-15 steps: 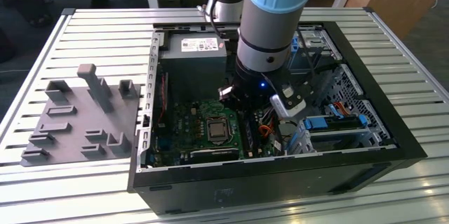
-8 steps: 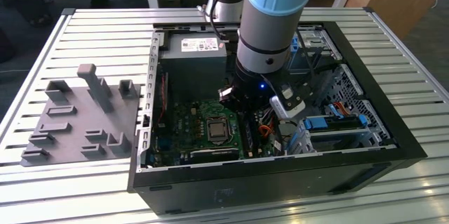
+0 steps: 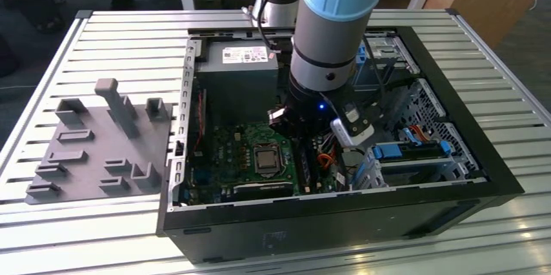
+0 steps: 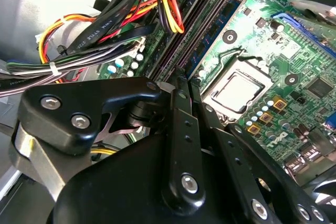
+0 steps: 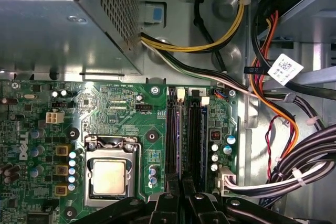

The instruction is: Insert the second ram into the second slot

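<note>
Two dark memory slots (image 5: 185, 135) run beside the processor socket (image 5: 109, 178) on the green motherboard (image 5: 121, 108). The end effector (image 5: 184, 203) sits low over the slots' near end, fingers drawn close together; whether they grip the second ram cannot be told. Bundled cables (image 5: 294, 166) crowd one flank, the power supply (image 5: 68, 19) the far end. On the worktop (image 3: 129, 36), a grey fixture tray (image 3: 95, 152) lies beside the computer case (image 3: 344, 217).

Green motherboard (image 5: 121, 114), black case (image 3: 344, 223), grey tray (image 3: 95, 146).
</note>
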